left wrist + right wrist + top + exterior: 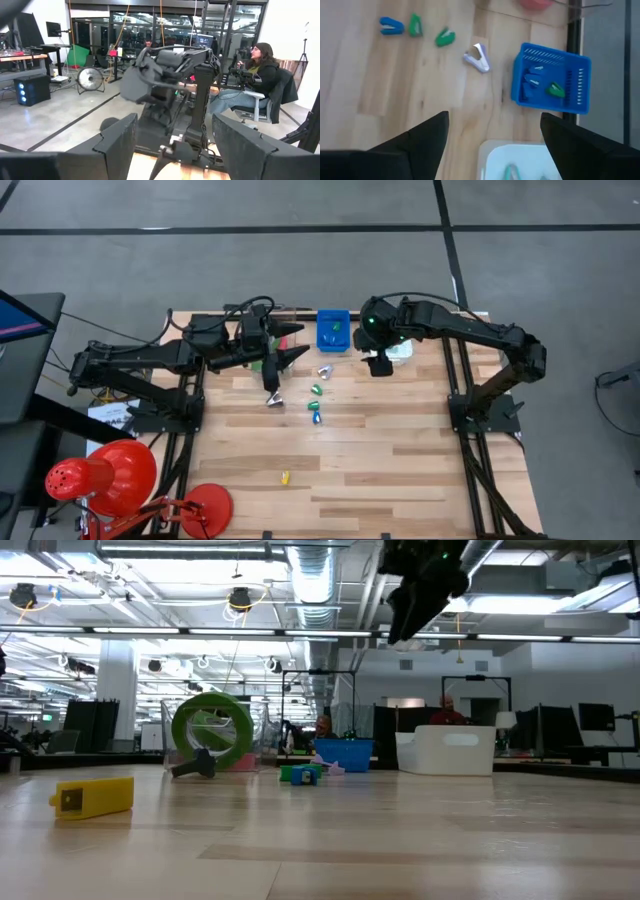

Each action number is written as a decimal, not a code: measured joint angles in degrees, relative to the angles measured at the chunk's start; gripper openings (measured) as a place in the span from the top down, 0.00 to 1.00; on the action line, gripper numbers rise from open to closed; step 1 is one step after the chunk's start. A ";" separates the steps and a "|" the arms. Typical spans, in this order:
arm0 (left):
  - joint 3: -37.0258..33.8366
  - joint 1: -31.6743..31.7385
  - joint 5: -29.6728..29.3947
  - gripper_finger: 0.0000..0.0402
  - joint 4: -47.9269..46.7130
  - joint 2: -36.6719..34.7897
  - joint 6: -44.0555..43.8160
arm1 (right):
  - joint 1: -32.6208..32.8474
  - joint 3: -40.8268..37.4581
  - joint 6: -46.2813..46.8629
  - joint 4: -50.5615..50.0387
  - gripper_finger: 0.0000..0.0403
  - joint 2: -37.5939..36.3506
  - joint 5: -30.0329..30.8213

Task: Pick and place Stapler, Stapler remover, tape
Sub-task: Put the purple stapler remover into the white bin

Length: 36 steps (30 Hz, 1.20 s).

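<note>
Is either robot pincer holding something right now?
No. The right pincer is open and empty above the table; the left pincer is open too, nothing between its fingers.

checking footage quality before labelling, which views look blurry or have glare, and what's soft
Low view: the near yellow block is soft, ceiling lights glare, the upright green tape ring reads clearly. Left wrist view: the other arm is motion-smeared. Right wrist view: the blue slotted plastic basket and small silver clip are slightly soft. High view: evenly lit.
</note>
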 joint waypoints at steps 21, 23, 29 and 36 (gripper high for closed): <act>0.02 0.00 0.00 0.39 0.00 0.00 0.00 | -0.45 0.01 12.00 6.58 0.24 14.42 -4.57; 0.01 -0.01 0.00 0.39 0.00 0.00 0.00 | 0.19 0.01 12.82 6.73 0.24 15.25 -4.69; 0.02 -0.01 0.00 0.39 0.02 -0.01 0.00 | 1.41 3.47 13.65 5.81 0.24 19.29 -5.06; 0.01 -0.01 0.00 0.39 0.04 0.01 0.00 | 1.09 11.59 20.24 4.68 0.24 24.72 -9.02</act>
